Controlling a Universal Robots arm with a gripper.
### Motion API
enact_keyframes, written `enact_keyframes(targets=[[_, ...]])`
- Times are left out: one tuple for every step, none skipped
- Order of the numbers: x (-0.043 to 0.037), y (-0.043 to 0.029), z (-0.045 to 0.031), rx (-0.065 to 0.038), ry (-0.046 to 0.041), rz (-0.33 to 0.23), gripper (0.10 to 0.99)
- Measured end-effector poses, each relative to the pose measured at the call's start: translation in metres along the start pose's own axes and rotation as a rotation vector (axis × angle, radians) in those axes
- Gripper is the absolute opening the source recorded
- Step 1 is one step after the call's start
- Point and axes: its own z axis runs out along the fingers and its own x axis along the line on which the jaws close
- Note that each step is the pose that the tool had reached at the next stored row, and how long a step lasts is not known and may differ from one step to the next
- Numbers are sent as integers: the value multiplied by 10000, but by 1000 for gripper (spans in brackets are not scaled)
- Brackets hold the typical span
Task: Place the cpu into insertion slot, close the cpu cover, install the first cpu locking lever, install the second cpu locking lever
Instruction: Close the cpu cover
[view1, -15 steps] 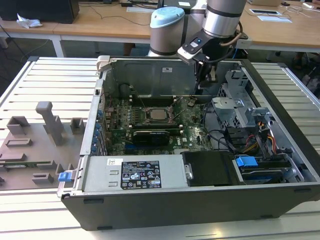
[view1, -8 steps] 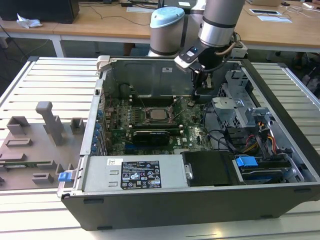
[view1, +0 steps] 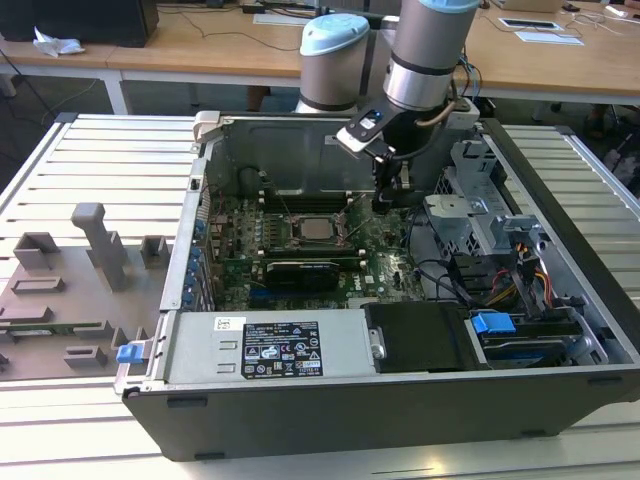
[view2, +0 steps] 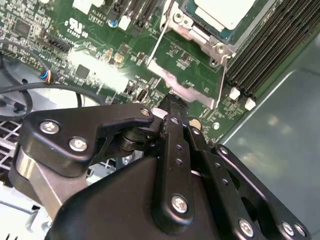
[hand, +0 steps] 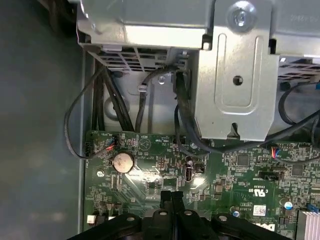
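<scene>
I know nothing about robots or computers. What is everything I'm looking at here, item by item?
computer case: one, dark grey, open, on the slatted table
motherboard: one, green, inside the case
cpu: one, silver-grey, middle of the motherboard
memory slots: several, black, beside the cpu
card: one, long and black, just camera-side of the cpu
power supply: one, silver with a label, along the case's near edge
coin battery: one, silver, on the motherboard
cables: several, black, at the exterior view's right of the battery
fixture tray: one, grey, at the exterior view's left of the case
robot arm: one, silver and pale blue, reaching into the case
tool: one, black, fingers shut, low over the motherboard
</scene>
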Motion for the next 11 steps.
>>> enact_keyframes(targets=[[1, -25, 2, 0, 1, 0, 106], [2, -43, 3, 0, 1, -1, 106], [3, -62, 4, 0, 1, 1, 106], [4, -82, 5, 0, 2, 1, 106], [5, -96, 5, 0, 4, 1, 106], [6, -112, 6, 0, 7, 0, 106], [7, -127, 7, -1, 10, -2, 106], [9, -172, 9, -2, 22, 0, 106], [11, -205, 11, -3, 36, -1, 106], [12, -231, 12, -3, 43, -3, 106], [13, -243, 13, -3, 44, -1, 106]])
